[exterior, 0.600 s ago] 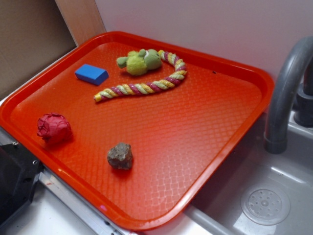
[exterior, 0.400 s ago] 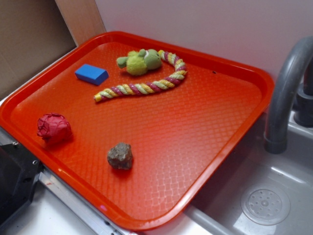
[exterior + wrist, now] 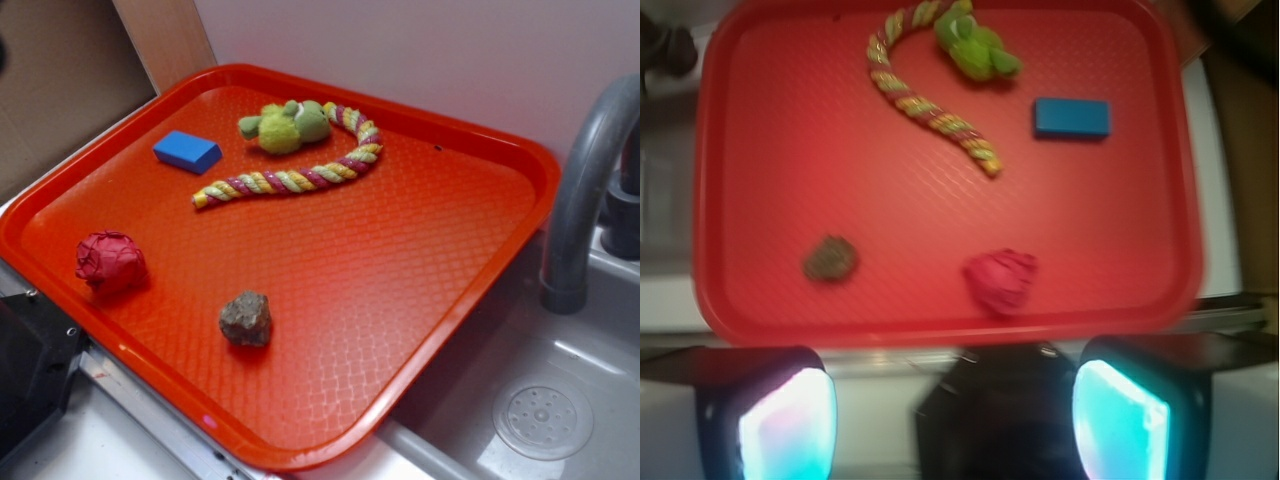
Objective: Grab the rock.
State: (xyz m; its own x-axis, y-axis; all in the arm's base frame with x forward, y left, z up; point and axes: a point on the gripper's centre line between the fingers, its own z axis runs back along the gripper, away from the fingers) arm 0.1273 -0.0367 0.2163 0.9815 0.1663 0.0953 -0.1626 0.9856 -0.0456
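The rock (image 3: 246, 318), a small lumpy grey-brown stone, lies on the orange tray (image 3: 420, 300) toward its near edge. In the wrist view the rock (image 3: 830, 259) shows at the lower left of the tray (image 3: 770, 140), seen from high above. My gripper (image 3: 953, 420) hangs outside the tray's near rim, well above it, with its two glowing pads wide apart and nothing between them. The gripper is out of the exterior view.
On the tray also lie a red wrinkly ball (image 3: 110, 262), a blue block (image 3: 187, 151), a striped rope (image 3: 300, 170) and a green plush toy (image 3: 285, 127). A grey faucet (image 3: 585, 190) and a sink drain (image 3: 543, 421) are at the right. A black object (image 3: 30, 370) sits at the lower left.
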